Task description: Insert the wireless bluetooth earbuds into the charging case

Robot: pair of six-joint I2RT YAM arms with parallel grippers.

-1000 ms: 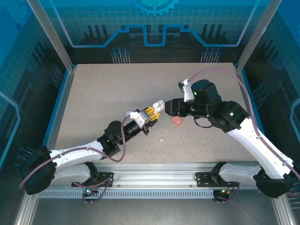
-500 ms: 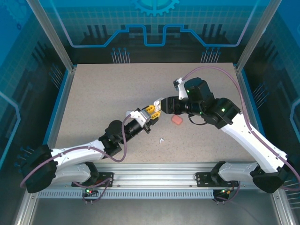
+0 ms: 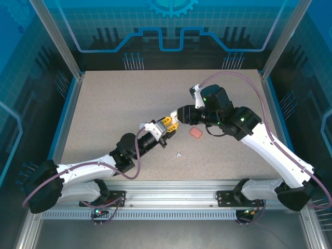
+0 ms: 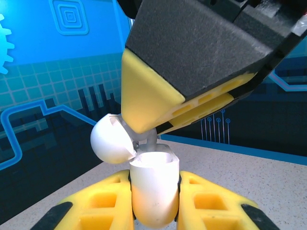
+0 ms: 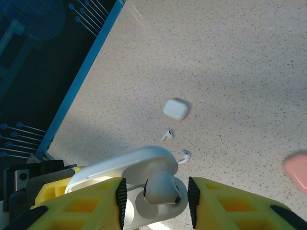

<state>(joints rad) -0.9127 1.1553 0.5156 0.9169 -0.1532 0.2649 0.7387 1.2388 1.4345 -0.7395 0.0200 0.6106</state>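
The speckled worktop (image 3: 114, 114) carries both arms, whose ends meet above its centre. The left tool (image 4: 154, 203) is pressed together on the lower body of the white charging case (image 4: 153, 189), holding it upright and off the surface with its lid (image 4: 110, 141) hinged open to one side. The right tool (image 5: 156, 191) comes in from above, closing its still open fingers around a white earbud (image 5: 160, 187) at the open mouth of the case; in the left wrist view the stem appears to be at or just inside the rim, but seating depth cannot be confirmed. On the worktop lie a closed white case (image 5: 176, 109), a pink case (image 3: 195, 133) and two loose earbuds (image 5: 167, 135), well apart from the work. Assessment: the step in hand is the insertion. Recommended practice is to hold the case steady, keep the stem in line with its socket, and lower gently so that the bud is not jammed against the rim or the lid. The pinch should be released only once the bud sits in its well; a tilted entry risks it popping out onto the worktop.
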